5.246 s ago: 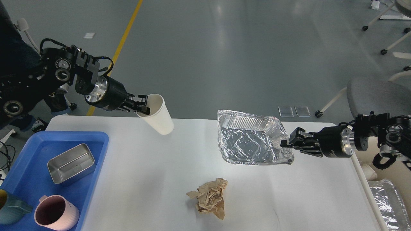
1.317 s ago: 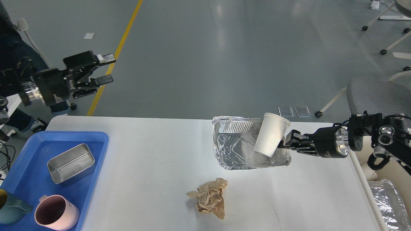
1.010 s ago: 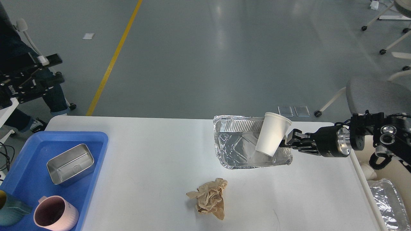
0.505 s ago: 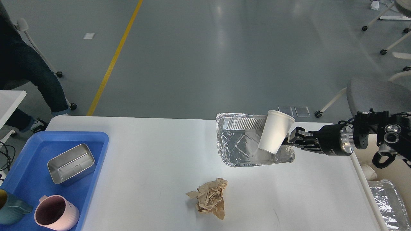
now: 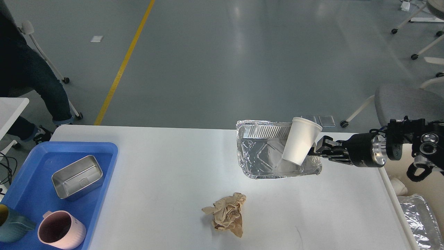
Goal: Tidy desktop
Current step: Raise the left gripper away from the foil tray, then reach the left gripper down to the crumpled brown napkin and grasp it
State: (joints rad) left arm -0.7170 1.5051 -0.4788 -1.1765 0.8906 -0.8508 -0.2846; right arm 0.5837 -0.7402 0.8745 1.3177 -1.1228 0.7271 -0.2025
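The right arm is stretched in almost level from the right edge, its black and silver wrist pointing left, and the right gripper (image 5: 316,151) is clamped on the right rim of a crinkled aluminium foil tray (image 5: 263,163); the fingertips are partly hidden behind a cup, so the exact pinch point cannot be made out. The foil tray is a shallow, shiny rectangle with ribbed walls and a rolled rim, and it is seen tilted. Inside it, at its right end, a smooth white paper cup (image 5: 301,145) is leaned, mouth up and tipped to the right. The left arm is not seen in the view. The desktop (image 5: 166,173), a wide, smooth white top with rounded corners, fills the lower half of the view. Near its front middle, well apart from the foil tray, a crumpled wad of brown paper (image 5: 227,214) is lying. At the left end a blue plastic tray (image 5: 104,152) is set on the desktop; a rectangular brushed-steel tin (image 5: 77,177), a ribbed pink mug (image 5: 61,232) and part of a teal mug (image 5: 12,227) are held in it.
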